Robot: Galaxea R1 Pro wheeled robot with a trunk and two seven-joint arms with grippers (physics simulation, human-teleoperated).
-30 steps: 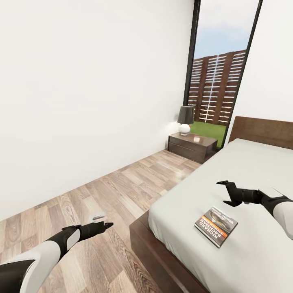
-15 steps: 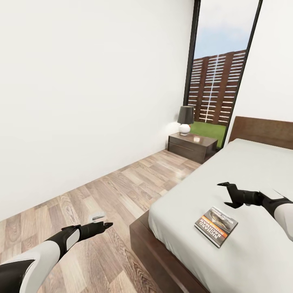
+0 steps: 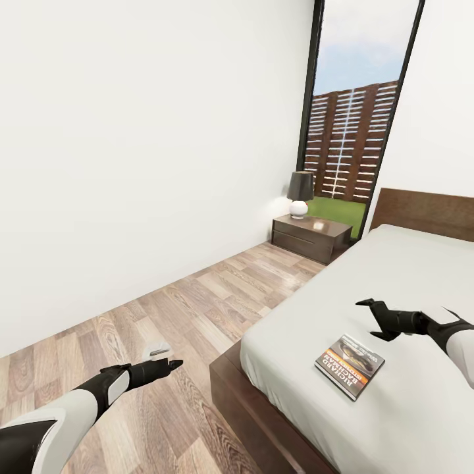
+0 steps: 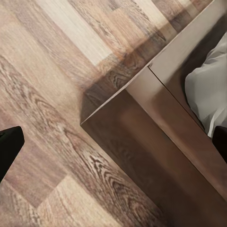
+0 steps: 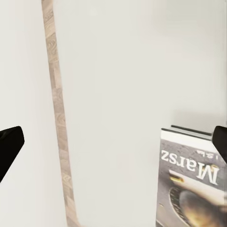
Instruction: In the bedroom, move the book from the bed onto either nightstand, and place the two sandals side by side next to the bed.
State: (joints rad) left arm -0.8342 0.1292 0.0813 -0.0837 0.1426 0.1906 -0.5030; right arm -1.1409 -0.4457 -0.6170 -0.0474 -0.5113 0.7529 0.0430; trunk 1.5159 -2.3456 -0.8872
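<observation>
In the head view, the book (image 3: 349, 366) is seen lying flat on the grey mattress of the bed (image 3: 395, 276), near the foot-end corner. The right gripper (image 3: 376, 320) is held above the mattress just beyond the book, its jaws spread apart and clamped on nothing. The left gripper (image 3: 170, 363) is stretched out over the wood-plank floor (image 3: 197, 309) beside the bed frame; whether its jaws are apart or together cannot be told here. The nightstand (image 3: 311, 238) is seen against the window wall, well apart from the book, with a lamp (image 3: 299, 193) standing on its surface.

In the left wrist view, the corner of the bed frame (image 4: 156, 127) and the floor planks (image 4: 52, 94) are shown. 2 dark finger tips sit at opposite edges of the picture, so the left jaws are judged to be apart and empty.

In the right wrist view, the book's cover (image 5: 191, 179) is seen on the pale mattress between widely parted fingers.

The task is judged to be at its start: the book is not yet grasped, nothing has been placed on the nightstand, and the 2 sandals remain to be set beside the bed.
</observation>
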